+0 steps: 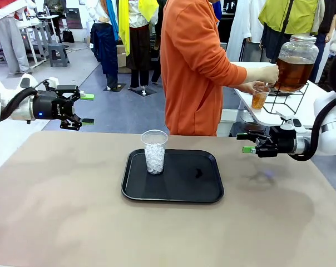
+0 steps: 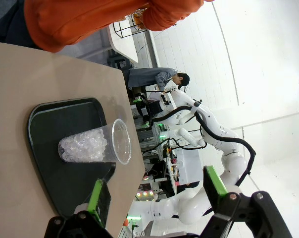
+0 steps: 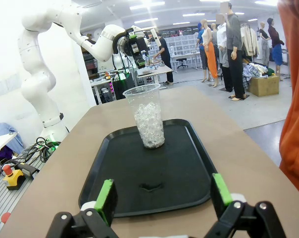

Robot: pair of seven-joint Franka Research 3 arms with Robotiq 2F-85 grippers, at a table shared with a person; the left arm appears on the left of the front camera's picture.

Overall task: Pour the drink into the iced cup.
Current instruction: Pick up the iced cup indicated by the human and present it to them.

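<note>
A clear plastic iced cup, part full of crushed ice, stands upright on the left part of a black tray at mid-table. The amber drink is in a small clear cup that the person in orange holds at the tap of a glass dispenser jar on a side table at the far right. My left gripper hovers open, well to the left of the tray and above the table. My right gripper hangs open to the tray's right, holding nothing.
The person stands at the far edge, turned toward the white side table. A small dark mark lies on the tray's right half. Bare tan tabletop surrounds the tray.
</note>
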